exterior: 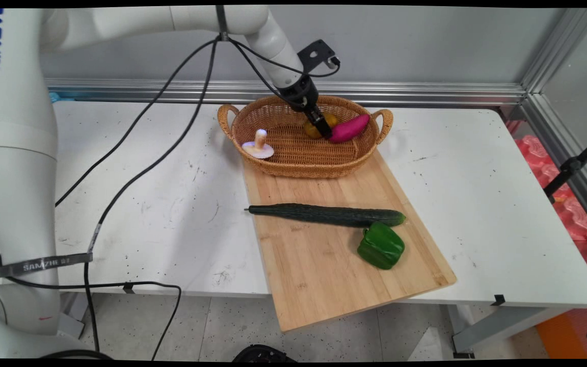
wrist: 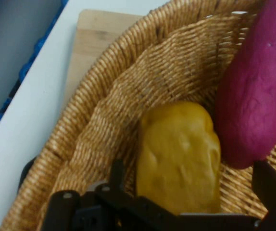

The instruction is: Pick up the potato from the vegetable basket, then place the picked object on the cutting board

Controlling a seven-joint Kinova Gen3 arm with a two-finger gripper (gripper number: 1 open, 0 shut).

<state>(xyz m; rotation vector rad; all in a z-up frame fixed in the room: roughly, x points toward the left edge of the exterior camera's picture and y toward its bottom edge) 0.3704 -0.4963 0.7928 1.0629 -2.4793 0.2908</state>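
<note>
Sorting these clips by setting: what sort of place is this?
Likely a robotics lab, not a kitchen: a bare white table framed by aluminium rails, with a wicker basket and cutting board staged on it.

We see gripper (exterior: 324,130) low inside basket (exterior: 293,158): yellow potato (wrist: 179,159) just ahead, purple sweet potato (wrist: 256,96) touching it. Basket wall close behind both. Mushroom (exterior: 258,146) blocks basket's left end (middle floor bare). Cucumber (exterior: 324,214) and green pepper (exterior: 381,245) crowd cutting board (exterior: 324,285).

A basket (exterior: 293,158) is set at the far end of a cutting board (exterior: 324,265) on the bench (exterior: 477,204). In it, a potato (exterior: 313,130) lies beside a sweet potato (exterior: 350,127), a mushroom (exterior: 259,147) at its left. Nearer, a cucumber (exterior: 324,214) lies across the board, a pepper (exterior: 381,245) just before it.
</note>
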